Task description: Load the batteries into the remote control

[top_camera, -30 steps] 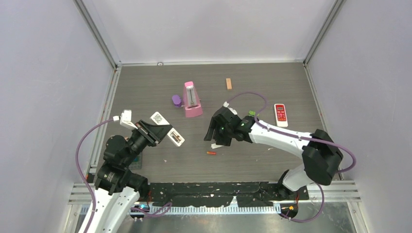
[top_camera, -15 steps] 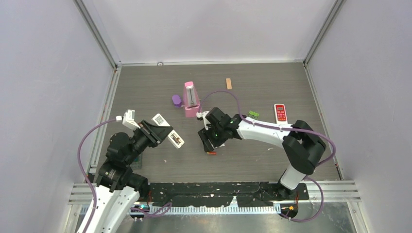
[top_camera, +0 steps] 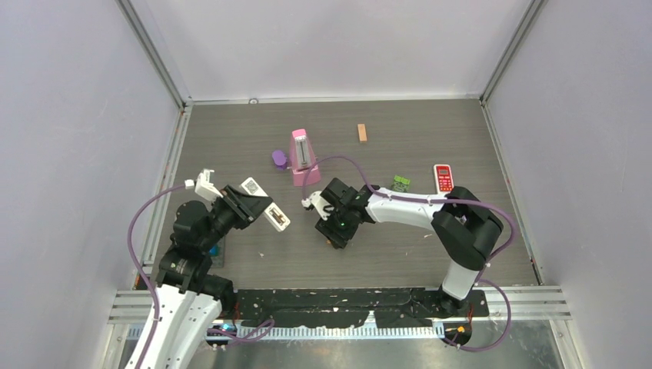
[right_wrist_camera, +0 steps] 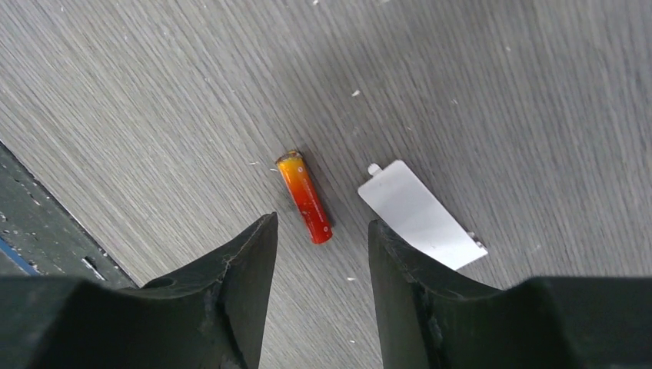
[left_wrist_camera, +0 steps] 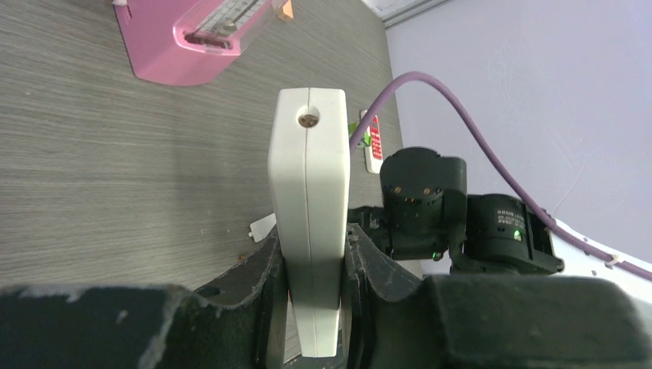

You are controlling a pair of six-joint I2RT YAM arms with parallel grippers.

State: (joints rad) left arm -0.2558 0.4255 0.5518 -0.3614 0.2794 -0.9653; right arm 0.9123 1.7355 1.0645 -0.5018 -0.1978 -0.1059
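grey table (right_wrist_camera: 500, 77), battery (right_wrist_camera: 305, 198) under right gripper (right_wrist_camera: 321, 228), remote (left_wrist_camera: 307, 215) clamped

White arms (top_camera: 400, 207), black joints (top_camera: 461, 234), purple cables (left_wrist_camera: 407, 78).

Left gripper (top_camera: 254, 204) grips white remote (top_camera: 277, 219) near right gripper (top_camera: 336, 234).

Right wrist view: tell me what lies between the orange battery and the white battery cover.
Only a bare strip of grey tabletop, shown in the right wrist view; the orange battery and white battery cover lie apart.
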